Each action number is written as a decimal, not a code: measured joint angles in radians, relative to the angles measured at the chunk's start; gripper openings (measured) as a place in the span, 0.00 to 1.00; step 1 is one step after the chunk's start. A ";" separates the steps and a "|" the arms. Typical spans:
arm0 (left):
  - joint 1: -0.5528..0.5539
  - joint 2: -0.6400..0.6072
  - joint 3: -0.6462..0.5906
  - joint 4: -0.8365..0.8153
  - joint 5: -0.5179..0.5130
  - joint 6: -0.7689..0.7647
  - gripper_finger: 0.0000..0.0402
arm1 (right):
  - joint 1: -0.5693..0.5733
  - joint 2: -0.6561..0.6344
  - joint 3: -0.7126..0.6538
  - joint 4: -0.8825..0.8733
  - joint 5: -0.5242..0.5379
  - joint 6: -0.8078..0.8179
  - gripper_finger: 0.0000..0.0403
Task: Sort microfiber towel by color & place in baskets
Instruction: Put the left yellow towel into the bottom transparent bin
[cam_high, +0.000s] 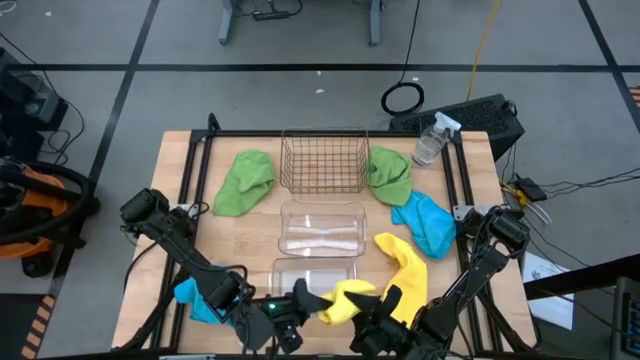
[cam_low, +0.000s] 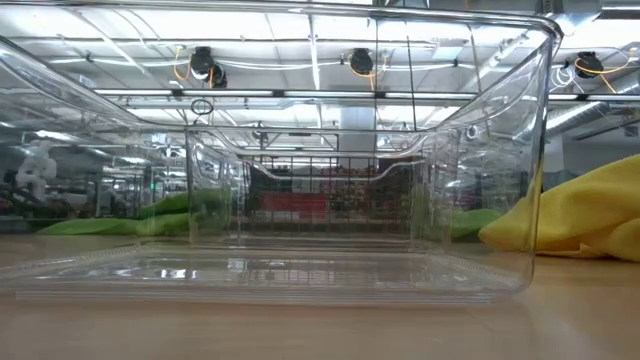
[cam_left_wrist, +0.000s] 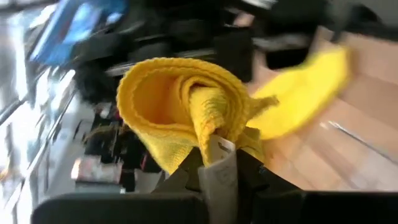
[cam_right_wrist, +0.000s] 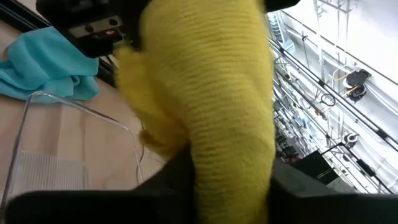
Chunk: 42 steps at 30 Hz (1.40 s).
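Two yellow towels are at the table's near edge. My left gripper (cam_high: 297, 318) is shut on the one (cam_high: 345, 298) by the near clear basket (cam_high: 315, 272). My right gripper (cam_high: 385, 306) is closing on the same one (cam_high: 405, 262). Blue towels lie crumpled at the near left (cam_high: 188, 298) and middle right (cam_high: 425, 222). Green towels (cam_high: 245, 180) (cam_high: 390, 175) lie on either side of the wire basket (cam_high: 322, 160). A second clear basket (cam_high: 320, 228) stands between the wire basket and the near one. My left gripper pinches a bunched fold of its yellow towel (cam_left_wrist: 211, 143) between its two fingers, beside a white tag (cam_left_wrist: 219, 163). The fingers come nearly level from the table's left. The cloth curls in a loop beyond the fingertips. My right gripper has a thick band of the same yellow towel (cam_right_wrist: 217, 124) between its two fingers (cam_right_wrist: 171, 177), several layers bunched. It comes about level from the table's right. The towel's far end (cam_high: 392, 244) is held in my left gripper; the cloth hides the contact itself.
A clear spray bottle (cam_high: 430, 140) lies at the far right corner. A black frame rail (cam_high: 200, 175) runs along the table's sides. The two grippers are close together at the near edge. The low view looks through the near clear basket (cam_low: 300, 200).
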<state>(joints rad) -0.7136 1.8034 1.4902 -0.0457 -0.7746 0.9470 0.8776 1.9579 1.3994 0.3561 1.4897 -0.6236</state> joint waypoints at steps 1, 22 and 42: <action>0.000 0.000 0.000 0.036 -0.022 -0.018 0.10 | 0.000 0.000 0.000 -0.003 0.002 0.012 0.17; -0.164 -0.001 -0.002 0.083 -0.386 -0.559 0.83 | 0.041 -0.059 0.000 -0.075 -0.057 0.196 0.01; 0.020 0.016 -0.308 0.682 0.067 -0.850 0.85 | 0.056 -0.194 -0.111 -0.348 -0.368 0.735 0.01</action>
<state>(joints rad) -0.6937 1.8193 1.1822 0.6362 -0.7075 0.0966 0.9333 1.7641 1.2881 0.0078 1.1215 0.1118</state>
